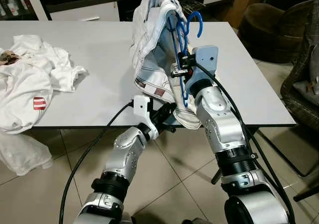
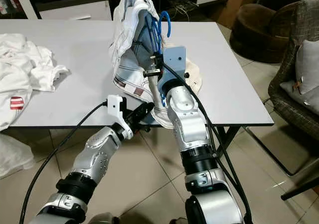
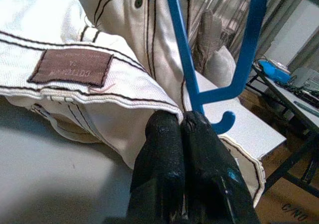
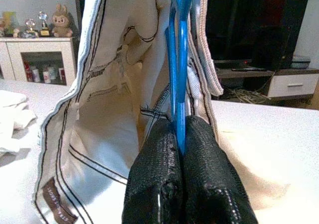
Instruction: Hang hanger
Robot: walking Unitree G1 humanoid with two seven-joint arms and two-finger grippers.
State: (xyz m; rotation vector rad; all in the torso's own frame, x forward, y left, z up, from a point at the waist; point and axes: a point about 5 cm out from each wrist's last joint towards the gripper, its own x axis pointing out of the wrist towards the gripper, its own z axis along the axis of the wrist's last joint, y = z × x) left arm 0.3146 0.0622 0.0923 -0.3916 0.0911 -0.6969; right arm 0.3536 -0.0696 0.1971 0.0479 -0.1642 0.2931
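While the left gripper [image 1: 167,115] pinches the lower hem of the cream denim garment [image 1: 152,40] at the table's [image 1: 99,50] near edge, fingers pressed together on the cloth, the right gripper [image 1: 183,69] stands just above it, clamped on the blue hanger [image 1: 185,45] and holding it upright over the tabletop. That hanger sits only partly inside the garment, its hook [image 1: 195,21] poking out near the top, with the fabric draped loosely around the frame. Farther left on the table lies a heap of white clothes [image 1: 35,79]. I'd worry that the denim is only bunched over the hanger; if the left gripper tugs the hem, the garment could slide off or twist the thin frame in the right gripper's grasp.
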